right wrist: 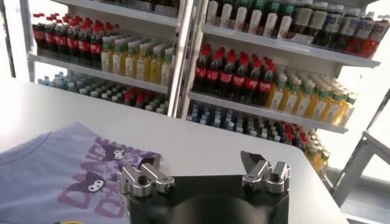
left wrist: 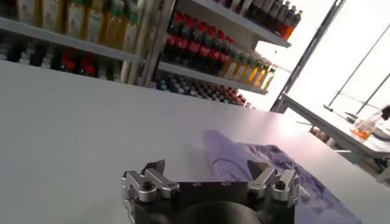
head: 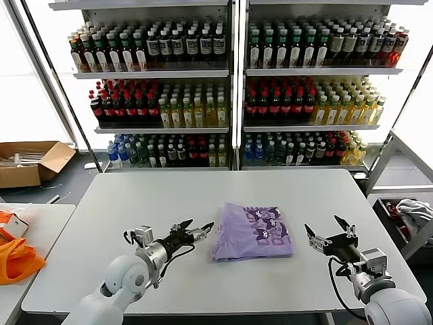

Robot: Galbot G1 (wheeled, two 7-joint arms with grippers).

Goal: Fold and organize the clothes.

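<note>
Both grippers low over the white table point(head: 169, 196), fingers spread apart, gripping nothing. Left gripper point(head: 196, 231) just beside the left edge of the lavender T-shirt point(head: 254, 232), tips pointing at it, not touching. Right gripper point(head: 327, 233) near the shirt's right edge, apart from it. Shirt folded flat at table centre, dark purple print facing up. Shelves of bottled drinks point(head: 270, 101) behind; orange fabric point(head: 17, 261) on a side table at far left.

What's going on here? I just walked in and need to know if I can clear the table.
A two-armed robot is working on a lavender T-shirt, which lies folded into a compact rectangle, graphic side up, on the white table. Neither gripper holds it: the left gripper sits open just beside the shirt's left edge, and the right gripper is open, apart from its right edge. The fold looks done or close to it.
</note>
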